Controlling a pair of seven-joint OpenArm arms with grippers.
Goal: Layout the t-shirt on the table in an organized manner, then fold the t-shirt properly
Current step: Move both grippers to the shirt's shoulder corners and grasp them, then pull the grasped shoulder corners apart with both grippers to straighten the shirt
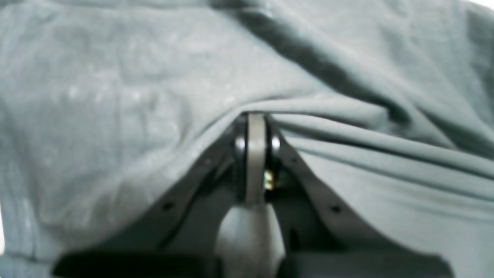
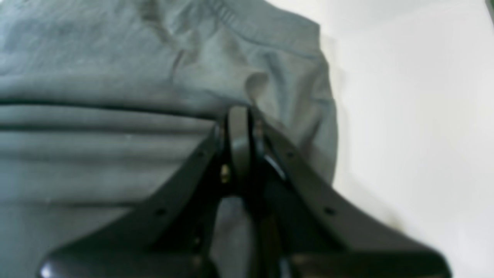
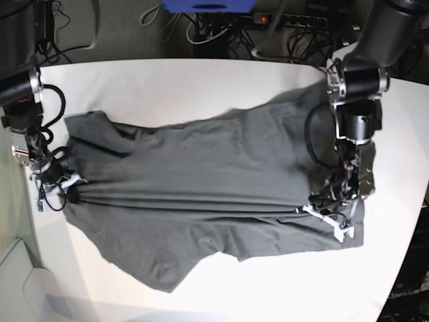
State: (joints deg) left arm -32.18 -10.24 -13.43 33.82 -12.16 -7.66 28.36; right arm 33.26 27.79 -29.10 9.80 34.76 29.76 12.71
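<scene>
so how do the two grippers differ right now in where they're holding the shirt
The left gripper pinches the t-shirt near its straight edge on the base view's right; the right gripper pinches it on the left, beside a sleeve. In the wrist views, bare table shows beside the right gripper, while cloth nearly fills the view around the left. Both are shut on fabric, with taut folds running between them.
</scene>
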